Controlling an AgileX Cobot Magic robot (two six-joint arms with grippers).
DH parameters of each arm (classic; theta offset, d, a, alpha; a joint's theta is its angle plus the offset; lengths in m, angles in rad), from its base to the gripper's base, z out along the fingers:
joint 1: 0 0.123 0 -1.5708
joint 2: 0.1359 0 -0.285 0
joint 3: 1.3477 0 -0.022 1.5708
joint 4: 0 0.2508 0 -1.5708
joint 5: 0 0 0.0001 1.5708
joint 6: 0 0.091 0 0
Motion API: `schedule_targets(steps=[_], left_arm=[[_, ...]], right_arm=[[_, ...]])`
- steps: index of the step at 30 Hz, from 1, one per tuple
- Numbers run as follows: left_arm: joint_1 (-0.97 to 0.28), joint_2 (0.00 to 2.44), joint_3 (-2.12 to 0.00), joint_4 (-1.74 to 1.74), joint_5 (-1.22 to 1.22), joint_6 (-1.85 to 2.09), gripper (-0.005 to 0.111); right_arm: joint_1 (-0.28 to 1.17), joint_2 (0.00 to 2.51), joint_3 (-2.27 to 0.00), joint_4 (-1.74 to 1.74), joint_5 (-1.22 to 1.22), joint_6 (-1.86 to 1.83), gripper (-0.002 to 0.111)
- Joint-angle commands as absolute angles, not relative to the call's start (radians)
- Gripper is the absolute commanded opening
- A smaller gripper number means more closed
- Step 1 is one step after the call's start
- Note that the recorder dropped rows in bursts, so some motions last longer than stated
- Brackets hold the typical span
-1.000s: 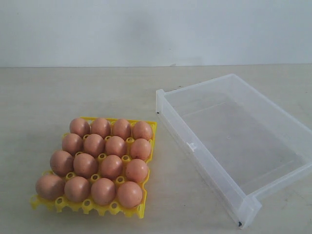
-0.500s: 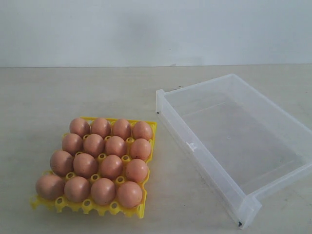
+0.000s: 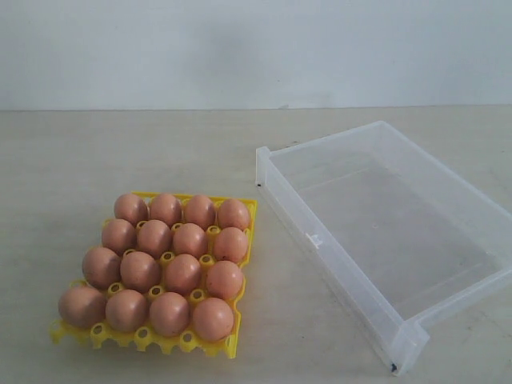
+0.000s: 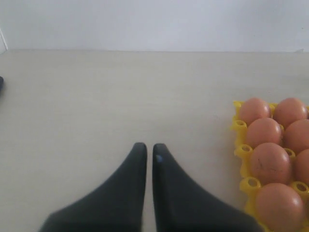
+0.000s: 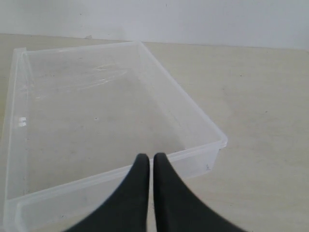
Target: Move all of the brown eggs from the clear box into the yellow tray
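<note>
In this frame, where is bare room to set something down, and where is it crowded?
The clear box holds nothing: its whole floor is free. Bare table lies beyond the yellow tray and in the strip between tray and box. The tray is crowded: brown eggs fill every cup.

R gripper (image 5: pixel 147 157) jaws closed, near clear box (image 5: pixel 183 104)

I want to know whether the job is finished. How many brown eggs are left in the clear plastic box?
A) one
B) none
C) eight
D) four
B: the large clear plastic box shows only its bare floor, while every one of the sixteen cups of the bright yellow plastic egg tray holds one of the reddish-brown eggs.
</note>
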State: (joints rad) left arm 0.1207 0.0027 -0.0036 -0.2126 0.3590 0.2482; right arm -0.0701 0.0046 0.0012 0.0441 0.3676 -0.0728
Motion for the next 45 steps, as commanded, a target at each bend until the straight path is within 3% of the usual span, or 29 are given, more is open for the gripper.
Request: schedule_targets(steps=[1,45], left_arm=[[0.116,0.000,0.000,-0.212,0.360,0.256,0.004],[0.098,0.000,0.000,-0.212,0.359,0.256,0.004]], right_arm=[[-0.070,0.000,0.000,0.048,0.357,-0.076,0.000],[-0.070,0.000,0.000,0.048,0.357,-0.076,0.000]])
